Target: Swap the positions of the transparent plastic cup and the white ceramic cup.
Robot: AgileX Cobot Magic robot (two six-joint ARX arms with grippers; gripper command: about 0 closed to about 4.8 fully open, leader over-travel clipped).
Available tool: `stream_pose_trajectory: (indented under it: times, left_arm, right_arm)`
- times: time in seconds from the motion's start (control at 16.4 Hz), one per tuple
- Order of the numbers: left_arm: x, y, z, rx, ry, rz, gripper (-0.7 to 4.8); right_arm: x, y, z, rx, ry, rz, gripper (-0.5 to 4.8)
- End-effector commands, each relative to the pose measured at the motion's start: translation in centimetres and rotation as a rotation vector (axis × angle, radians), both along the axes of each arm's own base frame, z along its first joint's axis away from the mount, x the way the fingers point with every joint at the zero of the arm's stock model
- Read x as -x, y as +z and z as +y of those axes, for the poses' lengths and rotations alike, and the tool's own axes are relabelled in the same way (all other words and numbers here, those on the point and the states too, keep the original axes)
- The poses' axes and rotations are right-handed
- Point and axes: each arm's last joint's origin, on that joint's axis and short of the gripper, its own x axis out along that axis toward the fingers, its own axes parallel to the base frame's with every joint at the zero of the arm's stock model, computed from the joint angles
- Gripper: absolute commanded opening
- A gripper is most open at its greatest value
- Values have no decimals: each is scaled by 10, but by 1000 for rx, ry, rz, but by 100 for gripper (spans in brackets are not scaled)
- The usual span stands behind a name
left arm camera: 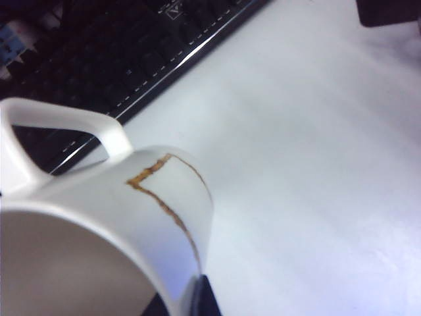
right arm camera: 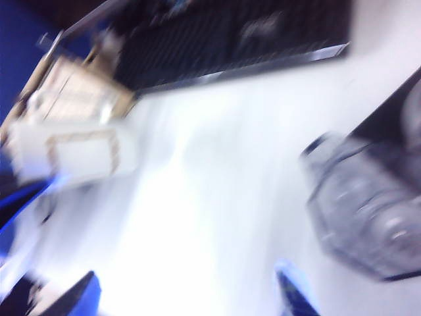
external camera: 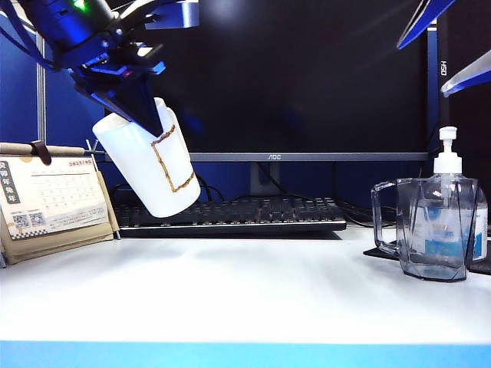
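— White ceramic is showing first in the exterior view: the white ceramic cup (external camera: 147,165) is hanging tilted in the air above the tabletop (external camera: 245,291), over its far left part, in front of the keyboard (external camera: 230,215).
— And what is carrying it?
— The left gripper (external camera: 136,103) is reaching down from the upper left, its dark fingers pinching the cup's rim. Toward the right edge, the transparent plastic cup (external camera: 430,226) is standing upright on the tabletop, just in front of a pump bottle (external camera: 453,192). A desk calendar (external camera: 50,203) is leaning at the left edge.
— Is the right gripper showing there?
— Only blue and pale fingers (external camera: 464,77) are poking in at the top right, well above the clear cup.
— What is the left wrist view giving?
— The white ceramic cup (left arm camera: 131,224) is filling the frame close up, handle and gold outline showing, with one dark fingertip (left arm camera: 204,299) pressing on its rim; below it lie the keyboard (left arm camera: 125,59) and the tabletop (left arm camera: 316,164).
— And the right wrist view?
— It is blurring badly. The right gripper (right arm camera: 184,296) is showing two blue fingertips spread wide apart, holding nothing. The transparent plastic cup (right arm camera: 368,210) is sitting on the tabletop (right arm camera: 217,197) off to one side, the white ceramic cup (right arm camera: 75,155) well apart from it.
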Motion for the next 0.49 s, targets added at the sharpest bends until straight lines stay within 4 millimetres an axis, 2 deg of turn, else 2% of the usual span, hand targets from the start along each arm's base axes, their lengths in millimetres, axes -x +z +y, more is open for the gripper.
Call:
stream_pose_trajectory:
  times: [0.06,0.3,0.49]
  left_arm:
    - [-1,11,-2,54,7,-64,-6]
    - [-1,11,-2,54,8,-65,-6]
    - [-2,11,-2,56,7,-66,-6]
  right_arm:
    - [1,4,2,-37,61,-5,434]
    - [-4,-8,5,-30,137,105,431]
    - [-16,0,6,186,157,156,432]
